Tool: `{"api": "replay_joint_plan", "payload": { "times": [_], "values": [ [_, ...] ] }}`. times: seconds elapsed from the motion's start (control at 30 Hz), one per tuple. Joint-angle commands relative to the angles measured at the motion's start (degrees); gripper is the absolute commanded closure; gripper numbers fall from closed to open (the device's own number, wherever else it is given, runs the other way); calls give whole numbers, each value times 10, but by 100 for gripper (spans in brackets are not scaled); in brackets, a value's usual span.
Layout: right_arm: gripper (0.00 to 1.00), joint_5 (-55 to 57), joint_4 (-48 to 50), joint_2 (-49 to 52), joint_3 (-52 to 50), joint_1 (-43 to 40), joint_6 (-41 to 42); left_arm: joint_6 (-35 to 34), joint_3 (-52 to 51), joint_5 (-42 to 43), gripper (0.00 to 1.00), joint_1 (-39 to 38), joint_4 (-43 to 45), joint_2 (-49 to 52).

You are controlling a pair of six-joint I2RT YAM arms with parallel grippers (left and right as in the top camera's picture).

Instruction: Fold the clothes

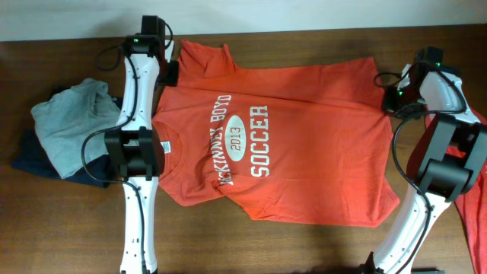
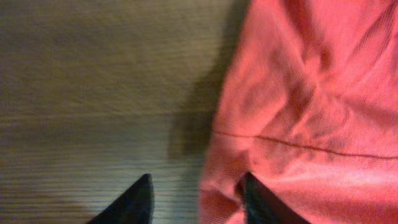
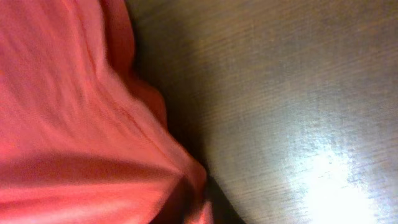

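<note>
An orange T-shirt (image 1: 304,144) with the white print "McKinney Boyd 2013 Soccer" lies spread flat on the wooden table. My left gripper (image 1: 170,73) is at the shirt's far left sleeve. In the left wrist view it (image 2: 198,190) is open, with one finger on bare wood, the other against the cloth, and the edge of the shirt (image 2: 311,106) between them. My right gripper (image 1: 390,102) is at the shirt's right edge. In the right wrist view its jaws (image 3: 204,208) are mostly hidden by bunched orange cloth (image 3: 74,124) and appear shut on it.
A pile of grey and navy clothes (image 1: 70,128) lies at the left of the table, beside the left arm. A red garment (image 1: 476,221) lies at the right edge. Both arm bases stand at the front edge.
</note>
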Motion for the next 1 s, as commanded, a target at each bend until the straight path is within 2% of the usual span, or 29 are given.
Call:
{"api": "replay_joint_plan", "payload": {
  "times": [0.0, 0.07, 0.2, 0.3, 0.37, 0.5, 0.57, 0.67, 0.77, 0.8, 0.97],
  "values": [
    [60, -7, -54, 8, 67, -10, -11, -5, 90, -13, 36, 6, -43, 5],
    [59, -10, -96, -9, 110, -10, -11, -5, 141, -13, 35, 6, -77, -7],
    [54, -92, -168, -60, 200, -10, -9, 27, 141, -24, 35, 2, -119, -119],
    [51, -112, -208, -97, 242, -9, -9, 27, 141, -87, 35, -5, -159, -194],
    [50, -114, -235, -125, 262, -9, -6, 27, 141, -110, 35, -10, -189, -243],
    [49, -127, -285, -215, 273, -9, -5, -2, 135, -99, 34, -11, -226, -349],
    [48, -127, -310, -257, 273, -9, -4, -1, 118, -87, 29, -11, -226, -407],
    [45, -127, -382, -338, 273, -9, 10, -2, 16, -65, 29, -11, -226, -551],
    [43, -137, -430, -399, 255, -3, 10, -19, -158, -56, 28, -11, -226, -692],
    [40, -144, -430, -435, 227, 7, 24, -21, -237, -23, 28, -11, -226, -740],
    [37, -122, -430, -515, 122, 58, 72, -26, -511, 76, 25, -11, -224, -831]
  ]
}}
